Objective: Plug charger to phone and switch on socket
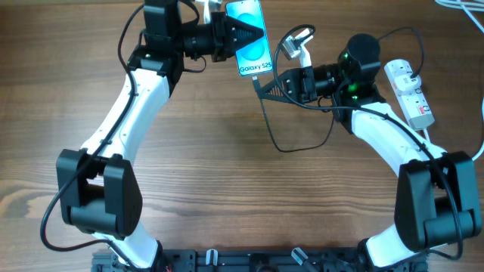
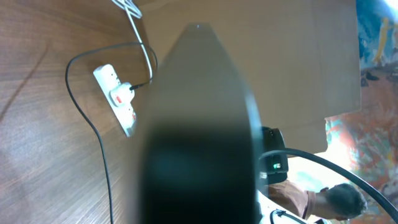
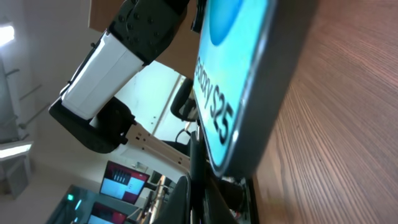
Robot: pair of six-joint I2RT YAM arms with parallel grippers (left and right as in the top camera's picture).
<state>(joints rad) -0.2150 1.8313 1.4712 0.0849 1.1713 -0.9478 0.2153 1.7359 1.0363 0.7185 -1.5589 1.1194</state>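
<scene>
While left gripper (image 1: 243, 32) pinches phone (image 1: 253, 57) at far table (image 1: 227, 196) edge, right gripper (image 1: 265, 85) – clamped on charger (image 1: 265, 113) tip – sits at phone's port end; seating unclear, socket (image 1: 408, 94) switch not yet done.

- Left arm (image 1: 140, 94): based at the near left; white links are stretched toward the far edge and bent at the elbow.
- Left wrist (image 1: 198, 38): turned inward across the table.
- Left gripper (image 1: 254, 33): aimed toward the right arm, jaws drawn closed. One finger (image 2: 193, 124) is seen in the left wrist view as a dark blurred wedge.
- Right arm (image 1: 382, 136): based at the near right; links are folded up and inward.
- Right wrist (image 1: 333, 77): green lights are shown.
- Right gripper (image 1: 263, 85): aimed toward the left arm, jaws drawn closed, tips near the left gripper.
</scene>
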